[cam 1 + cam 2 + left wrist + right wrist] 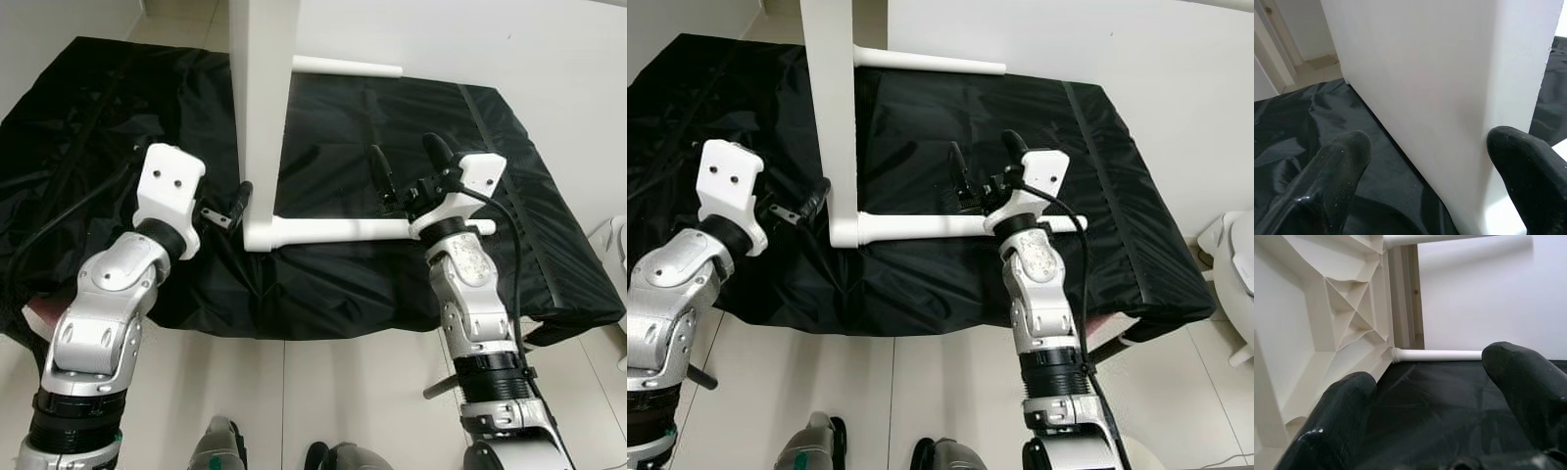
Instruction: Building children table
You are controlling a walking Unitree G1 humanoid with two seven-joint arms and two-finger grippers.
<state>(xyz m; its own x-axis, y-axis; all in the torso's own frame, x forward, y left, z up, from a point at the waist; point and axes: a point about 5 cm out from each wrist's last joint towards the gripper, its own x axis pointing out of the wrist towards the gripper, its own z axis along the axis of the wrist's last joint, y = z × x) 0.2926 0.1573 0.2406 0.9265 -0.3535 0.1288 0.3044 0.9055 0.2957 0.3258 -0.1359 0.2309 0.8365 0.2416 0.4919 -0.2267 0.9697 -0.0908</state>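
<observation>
A white tabletop [263,98] stands on its edge on a black cloth [392,108]. One white leg [333,230] sticks out sideways from its lower corner, and a second leg [348,67] sticks out further back. My left gripper [230,211] is open at the panel's lower edge; in the left wrist view its fingers [1337,161] are both to one side of the white panel [1425,88]. My right gripper [407,171] is open and hovers just above the near leg's free end, holding nothing. The right wrist view looks at the ribbed underside [1337,318] and the far leg [1437,355].
The black cloth covers a low platform whose front edge [323,328] drops to the tiled floor [343,392]. A white wall [490,39] rises behind. A white object [612,240] sits at the far right. My feet [220,446] stand near the platform.
</observation>
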